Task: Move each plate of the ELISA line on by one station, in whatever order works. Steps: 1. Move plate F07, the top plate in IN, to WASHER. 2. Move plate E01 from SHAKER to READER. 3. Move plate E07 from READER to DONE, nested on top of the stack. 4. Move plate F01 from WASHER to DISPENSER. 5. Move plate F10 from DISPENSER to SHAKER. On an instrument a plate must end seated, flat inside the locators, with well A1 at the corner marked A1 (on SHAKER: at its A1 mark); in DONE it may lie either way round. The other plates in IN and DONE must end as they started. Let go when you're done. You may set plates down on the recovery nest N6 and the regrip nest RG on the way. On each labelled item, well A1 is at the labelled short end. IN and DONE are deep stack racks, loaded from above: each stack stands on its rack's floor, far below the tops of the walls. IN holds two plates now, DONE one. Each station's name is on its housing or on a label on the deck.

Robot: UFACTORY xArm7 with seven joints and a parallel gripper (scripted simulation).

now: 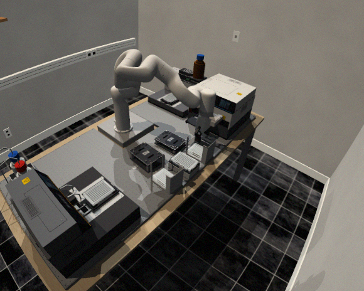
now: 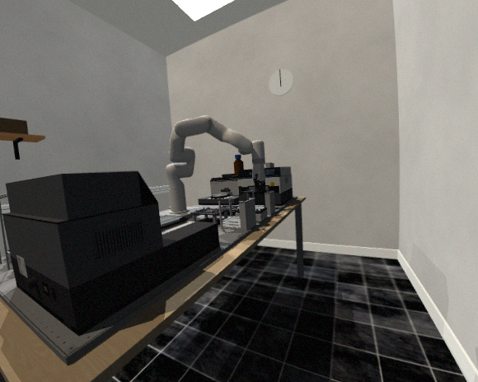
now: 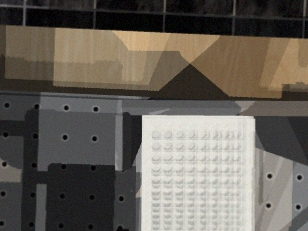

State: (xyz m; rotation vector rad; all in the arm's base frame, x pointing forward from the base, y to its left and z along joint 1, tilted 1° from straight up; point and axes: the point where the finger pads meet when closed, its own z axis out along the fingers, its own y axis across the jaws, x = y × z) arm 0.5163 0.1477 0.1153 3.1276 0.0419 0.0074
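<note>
My gripper is open and empty. It hangs just above a tall stack rack near the table's front edge, next to the white reader. A white well plate lies in that rack, right below the wrist camera; my fingers do not show in the wrist view. Another white plate sits on the low station beside it. A second rack holds a plate. One plate sits on the big instrument at the front left, and one plate on the flat unit at the back.
Two black nests stand between the arm base and the racks. A brown bottle stands behind the reader. The wooden table edge runs close beyond the rack.
</note>
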